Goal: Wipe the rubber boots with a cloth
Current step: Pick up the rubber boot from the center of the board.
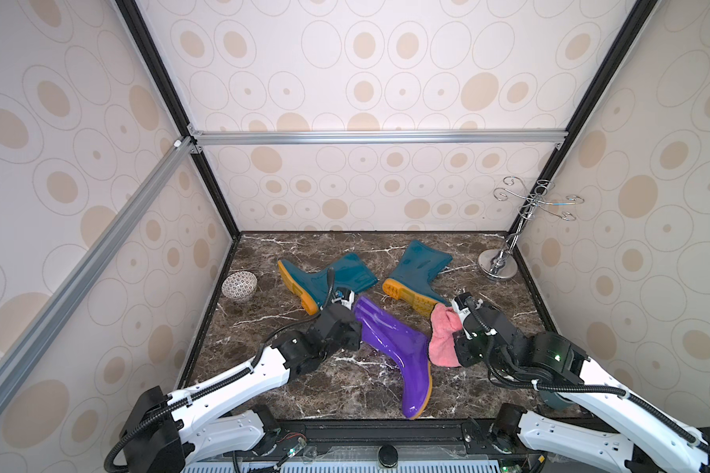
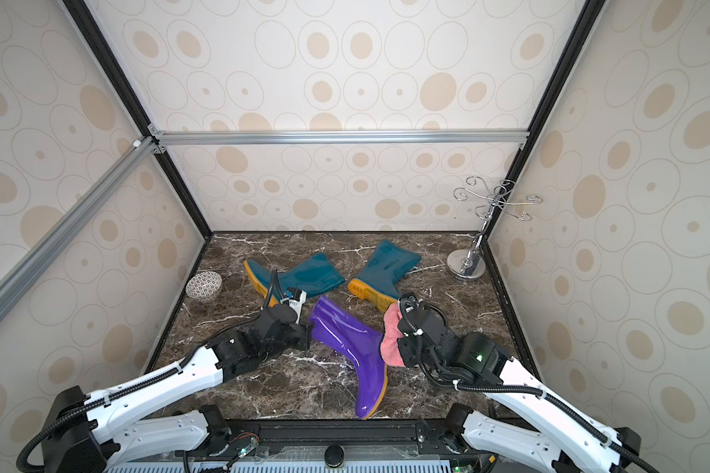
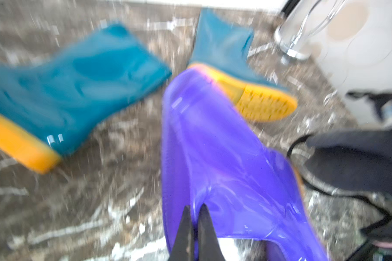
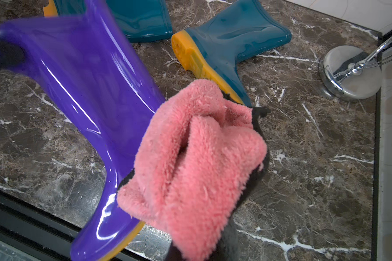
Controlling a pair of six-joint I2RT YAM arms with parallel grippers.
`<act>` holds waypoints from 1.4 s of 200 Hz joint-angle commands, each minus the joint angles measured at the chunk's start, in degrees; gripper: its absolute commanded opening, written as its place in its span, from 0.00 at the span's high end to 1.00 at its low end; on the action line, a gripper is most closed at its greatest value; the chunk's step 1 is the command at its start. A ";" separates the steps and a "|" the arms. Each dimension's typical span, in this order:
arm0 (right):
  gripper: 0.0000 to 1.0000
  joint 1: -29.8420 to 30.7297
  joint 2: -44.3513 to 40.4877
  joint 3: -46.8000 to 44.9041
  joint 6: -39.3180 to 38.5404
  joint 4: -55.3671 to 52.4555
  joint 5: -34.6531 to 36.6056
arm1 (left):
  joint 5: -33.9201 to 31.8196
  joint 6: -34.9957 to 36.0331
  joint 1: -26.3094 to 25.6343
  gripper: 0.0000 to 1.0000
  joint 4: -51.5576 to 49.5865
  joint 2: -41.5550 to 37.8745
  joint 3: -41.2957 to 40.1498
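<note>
Bowl: a small round patterned bowl (image 1: 239, 286) sits at the table's left edge, well apart from the boots. It looks breakable.
First teal boot: a glossy dark teal rubber boot with a yellow-orange sole (image 1: 337, 278) lies on its side on the dark brown marble-pattern table (image 1: 345, 389), behind the left arm.
Left fingers (image 3: 186, 228): closed right down, pinching the thin rim at the shaft mouth of a glossy purple rubber boot with a yellow-orange sole (image 1: 398, 348).
Purple boot, place: mid-table, shaft toward the left fingers, toe at the table's front edge.
Purple boot, handling: probably light. The shaft wall looks soft and the glossy skin slippery, so the rim pinch may slide under wiping pressure. The foot and sole look stiffer, so they are the better place to press.
Second teal boot (image 1: 421, 270): on its side further back, tread facing forward, toe just beside the cloth.
Cloth: a fluffy pink terry cloth with a dark grey edge (image 1: 443, 340), bunched and soft, just beside the purple boot's ankle. Whether they touch, I cannot tell.
Right fingers (image 1: 462, 354): mostly buried in the cloth, clamped shut on it.
Stand: a chrome wire stand (image 1: 497, 266) in the back right corner, well apart.
Room: there is open table at front left and to the right of the cloth. The black front rail (image 1: 427, 426) runs close under the toe.
</note>
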 commanded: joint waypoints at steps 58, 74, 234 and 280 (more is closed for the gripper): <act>1.00 -0.03 -2.19 2.56 -0.74 -1.06 4.67 | -8.11 13.26 0.44 1.00 -1.75 6.45 16.87; 1.00 -0.08 -2.02 2.74 -0.82 -0.91 5.03 | -8.11 15.39 0.45 1.00 -2.56 7.08 19.69; 1.00 -0.03 -0.13 4.54 -1.34 1.47 4.50 | -9.57 27.38 0.87 1.00 -9.91 5.83 26.55; 1.00 -0.11 -0.07 4.65 -1.12 1.62 4.33 | -8.40 27.70 0.87 1.00 -19.33 7.79 36.33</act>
